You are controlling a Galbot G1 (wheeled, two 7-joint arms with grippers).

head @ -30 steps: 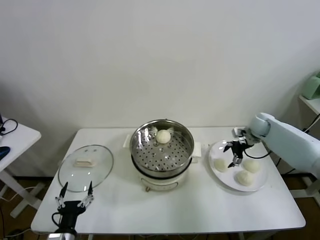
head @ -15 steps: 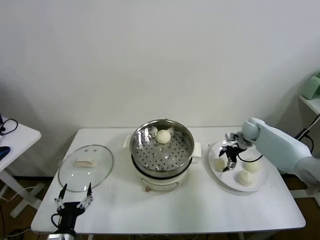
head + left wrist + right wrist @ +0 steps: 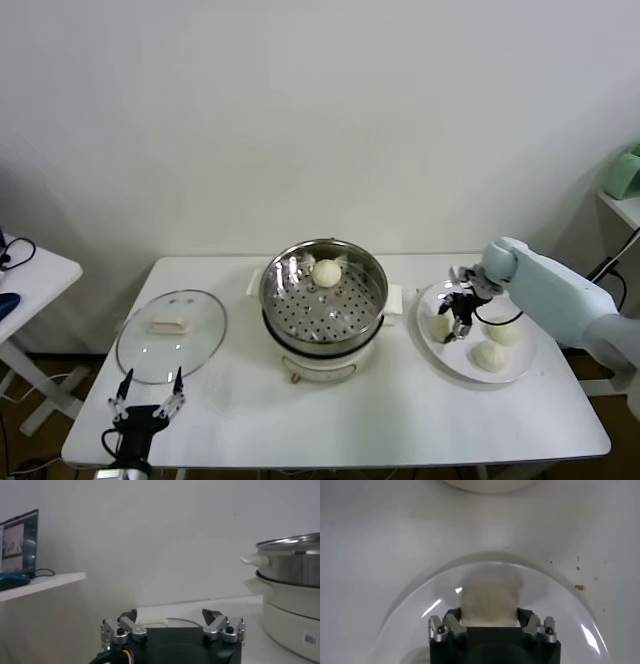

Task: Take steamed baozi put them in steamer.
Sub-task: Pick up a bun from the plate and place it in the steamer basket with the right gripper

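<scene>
The steamer [image 3: 323, 300] stands mid-table with one steamed baozi [image 3: 326, 272] on its perforated tray. On the white plate [image 3: 500, 378] to its right lie three more baozi. My right gripper [image 3: 458, 322] is down on the plate's left part, closing on the leftmost baozi [image 3: 441, 326]. In the right wrist view that baozi [image 3: 489, 600] sits between the two fingers of the gripper [image 3: 489, 617], still resting on the plate [image 3: 410, 615]. The other two baozi [image 3: 503, 332] [image 3: 489, 356] lie free. My left gripper [image 3: 148, 390] waits open at the table's front left.
A glass lid [image 3: 172, 335] with a pale knob lies flat at the left, just beyond the left gripper [image 3: 170, 616]. The steamer [image 3: 292, 580] shows at the side of the left wrist view. A white side table [image 3: 30, 275] stands at far left.
My right gripper lowered over the leftmost baozi, then began to close on it. The left arm stayed still.
</scene>
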